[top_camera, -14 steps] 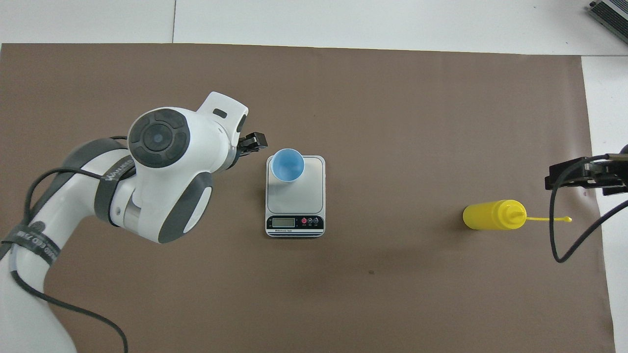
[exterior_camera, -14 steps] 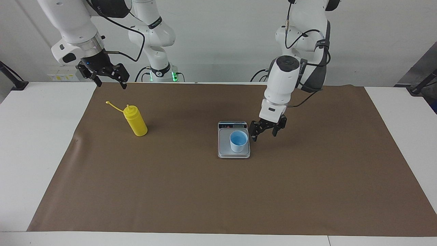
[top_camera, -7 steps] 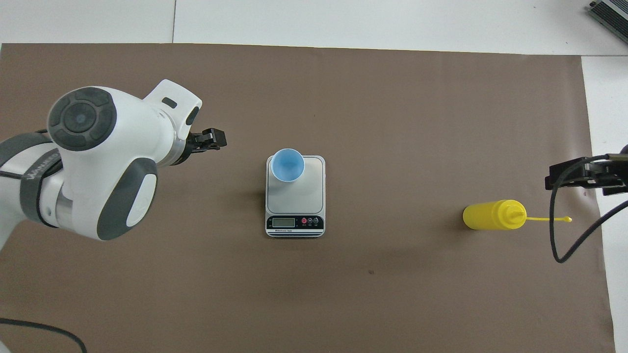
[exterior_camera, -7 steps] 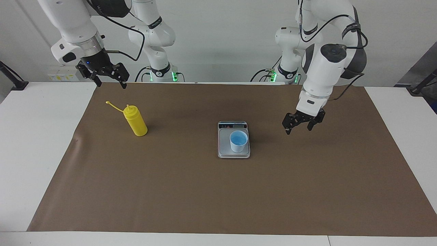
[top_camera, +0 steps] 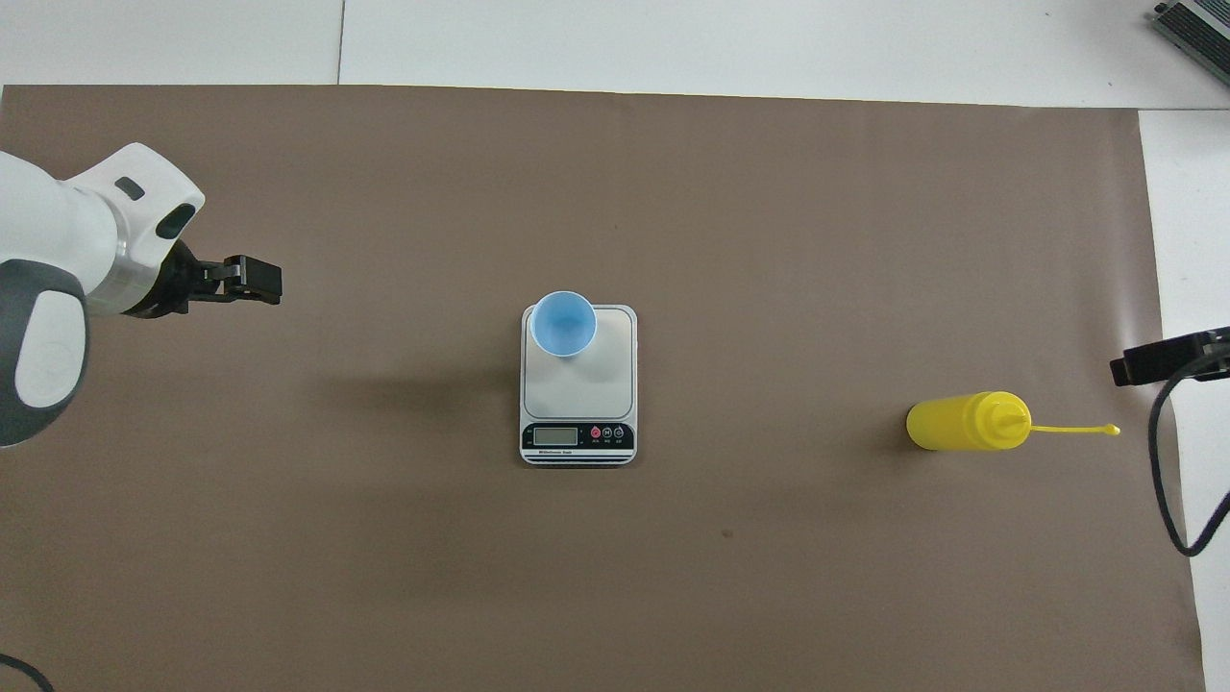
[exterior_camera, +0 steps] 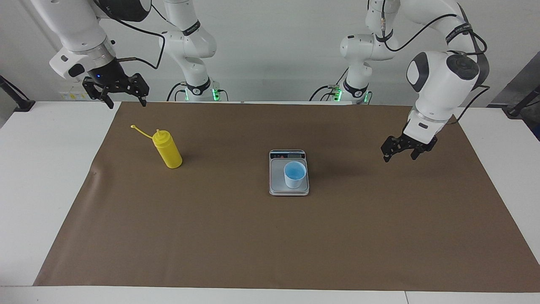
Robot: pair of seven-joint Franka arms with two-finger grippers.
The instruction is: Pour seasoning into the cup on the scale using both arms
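Brown paper mat (exterior_camera: 270, 236), covering most of the white surface (exterior_camera: 42, 177); carries all items listed.

Left arm (exterior_camera: 438, 84): white, jointed, black cables. Its left gripper (exterior_camera: 398, 153) hangs over bare mat toward that arm's end, well apart from the scale; jaws spread, grasping nothing.

Right arm (exterior_camera: 80, 38): white, same make. Its right gripper (exterior_camera: 123, 98) hangs near the mat's edge at that arm's end, above and apart from the bottle; jaws spread, grasping nothing.

Scale (top_camera: 615, 384): flat, silver-grey, rectangular, mid-mat; dark display strip on the short edge nearer the robots.

Bottle (exterior_camera: 167, 149): yellow plastic, cylindrical, upright, pointed nozzle, thin cap strap (top_camera: 1071, 430) trailing sideways toward the mat's edge. Stands on the mat toward the right arm's end, well apart from the scale. Nothing lies between the two.

Cup (exterior_camera: 294, 174): small, light blue, tapered, brighter blue inside, upright on the scale's plate, at the corner farthest from the display.
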